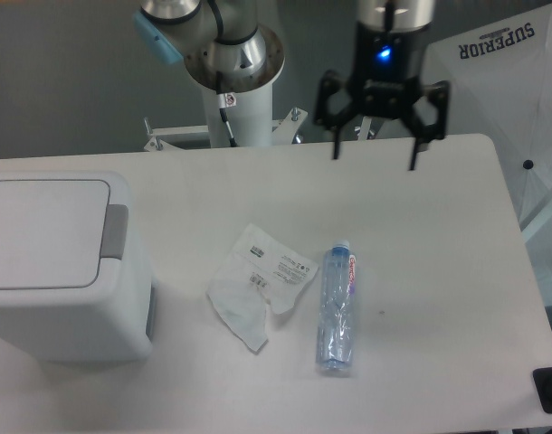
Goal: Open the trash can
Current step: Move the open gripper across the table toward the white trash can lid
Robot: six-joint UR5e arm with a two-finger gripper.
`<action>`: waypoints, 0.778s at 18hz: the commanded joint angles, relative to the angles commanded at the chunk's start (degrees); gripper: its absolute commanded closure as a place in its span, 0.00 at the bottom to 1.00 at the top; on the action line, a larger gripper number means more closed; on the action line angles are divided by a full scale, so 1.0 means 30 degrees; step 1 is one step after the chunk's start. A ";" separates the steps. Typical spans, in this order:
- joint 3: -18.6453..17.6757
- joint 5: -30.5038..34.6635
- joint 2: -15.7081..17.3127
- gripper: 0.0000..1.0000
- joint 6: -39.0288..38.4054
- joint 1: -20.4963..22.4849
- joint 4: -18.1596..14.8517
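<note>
Black two-finger gripper: hangs at the top centre-right of the view, fingers pointing downward, jaws spread wide with clear space between them, nothing held. A blue light glows on its dark wrist housing above the fingers. Silver and white arm column with a light-blue joint cap: stands upright at the top centre-left, well apart from the gripper.
</note>
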 joint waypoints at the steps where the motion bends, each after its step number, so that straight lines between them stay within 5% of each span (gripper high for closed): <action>1: 0.0000 -0.0204 -0.0029 0.00 -0.0500 -0.0352 0.0000; 5: -0.0029 -0.0908 -0.0176 0.00 -0.2725 -0.1525 0.0029; 10: -0.0088 -0.1027 -0.0936 0.00 -0.7294 -0.3193 0.3392; 14: -0.0759 -0.0997 -0.1260 0.00 -0.8560 -0.4308 0.3691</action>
